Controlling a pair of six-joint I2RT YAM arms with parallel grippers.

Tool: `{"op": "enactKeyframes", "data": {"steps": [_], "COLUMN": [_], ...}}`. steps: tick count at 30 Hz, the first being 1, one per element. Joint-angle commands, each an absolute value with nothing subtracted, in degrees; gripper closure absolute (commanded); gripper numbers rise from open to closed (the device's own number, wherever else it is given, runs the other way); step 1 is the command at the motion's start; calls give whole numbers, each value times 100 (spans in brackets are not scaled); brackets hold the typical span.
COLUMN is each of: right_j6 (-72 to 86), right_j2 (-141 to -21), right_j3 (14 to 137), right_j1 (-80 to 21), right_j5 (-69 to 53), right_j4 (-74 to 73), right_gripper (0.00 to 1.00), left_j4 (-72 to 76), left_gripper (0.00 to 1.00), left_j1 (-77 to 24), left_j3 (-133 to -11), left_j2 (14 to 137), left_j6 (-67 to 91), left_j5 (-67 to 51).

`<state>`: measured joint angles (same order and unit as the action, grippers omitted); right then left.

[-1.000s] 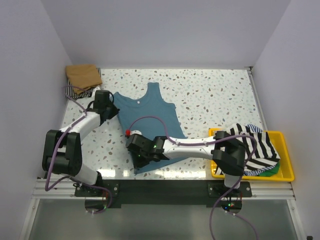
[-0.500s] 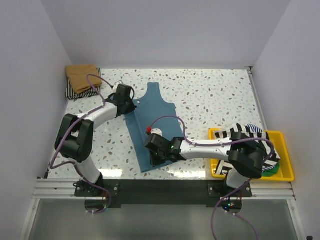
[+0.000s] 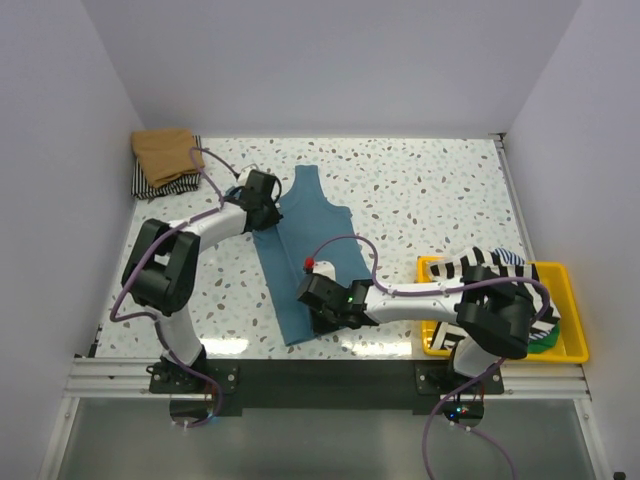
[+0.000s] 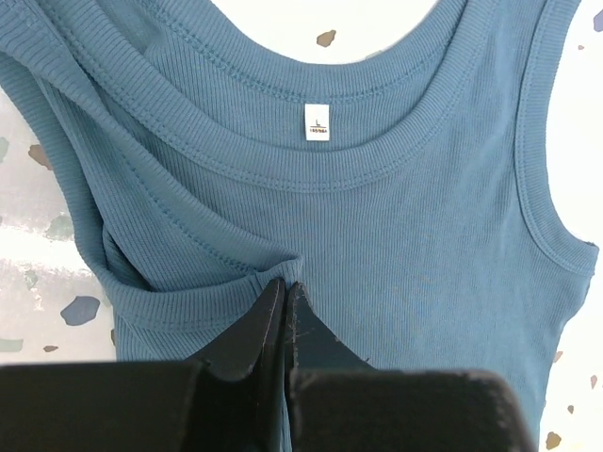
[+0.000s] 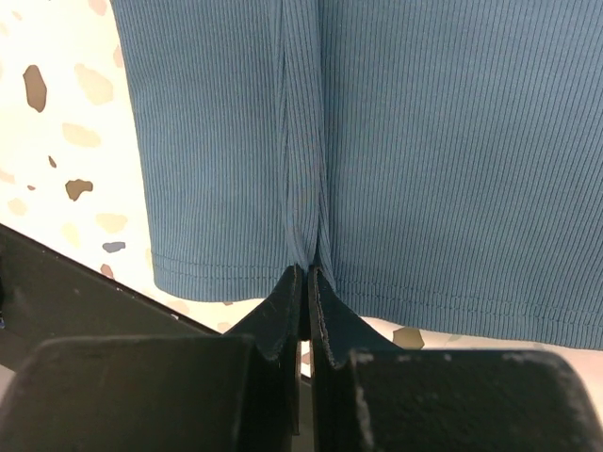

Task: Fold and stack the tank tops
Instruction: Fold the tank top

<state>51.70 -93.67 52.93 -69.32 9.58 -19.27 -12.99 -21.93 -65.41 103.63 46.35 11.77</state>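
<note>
A teal-blue tank top (image 3: 305, 250) lies on the speckled table, its left side folded over toward the middle. My left gripper (image 3: 268, 200) is shut on the underarm corner of this tank top (image 4: 396, 235), pinching a ridge of cloth at the jaw tips (image 4: 285, 281). My right gripper (image 3: 322, 312) is shut on the hem of the same tank top (image 5: 424, 141), with a pleat of cloth rising from the closed tips (image 5: 308, 271). A tan-brown tank top (image 3: 165, 150) sits folded on a striped one (image 3: 160, 184) at the back left. More striped tank tops (image 3: 505, 290) and a green one (image 3: 545, 340) fill the yellow tray.
The yellow tray (image 3: 575, 350) stands at the front right, near the right arm's base. White walls close the table at the back and both sides. The table's black front rail (image 5: 57, 282) runs just below the hem.
Both grippers have carried the tank top's left edge rightward, folding that side over the middle. The garment now lies narrower; over the last half second both moved slightly further right.
</note>
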Motion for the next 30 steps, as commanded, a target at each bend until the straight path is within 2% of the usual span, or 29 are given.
{"op": "enactKeyframes", "data": {"steps": [1, 2, 4, 5, 7, 8, 12, 15, 16, 17, 18, 30], "right_j6": [5335, 5352, 5370, 5361, 5353, 5353, 5300, 5089, 4950, 4879, 4791, 4342], "right_j2": [-9123, -9106, -8965, -8895, -8668, -8596, -8332, -8411, -8481, -8682, -8788, -10150], "right_j3": [5186, 5177, 5194, 5212, 5256, 5282, 5466, 5641, 5712, 5870, 5949, 6346], "right_j1": [-6943, -6943, -6943, -6943, -6943, -6943, -6943, -6987, -7005, -7031, -7049, -7295], "right_j5": [1160, 1265, 1397, 1484, 1792, 1897, 2442, 2487, 2444, 2417, 2373, 1934], "right_j4": [-1898, -1942, -2135, -2197, -2494, -2600, -3075, -3041, -3015, -2997, -2980, -2734], "right_gripper": [100, 96, 86, 76, 65, 63, 62, 66, 69, 71, 72, 74], "left_j4": [-1160, -1134, -1108, -1090, -1029, -1020, -1010, -1125, -1169, -1186, -1117, -984], "left_gripper": [100, 99, 87, 77, 66, 57, 49, 53, 58, 71, 73, 82], "left_j1": [-2215, -2215, -2224, -2224, -2224, -2224, -2224, -2224, -2224, -2224, -2224, -2303], "left_j3": [-6776, -6776, -6794, -6785, -6794, -6811, -6908, -6917, -6908, -6847, -6777, -6442], "left_j2": [10432, 10433, 10433, 10380, 10266, 10222, 10020, 9932, 9923, 9914, 9914, 10397], "left_j6": [4606, 4588, 4544, 4535, 4448, 4412, 4254, 4350, 4385, 4455, 4473, 4720], "left_j5": [1345, 1293, 1275, 1266, 1283, 1309, 1371, 1424, 1424, 1398, 1354, 1257]}}
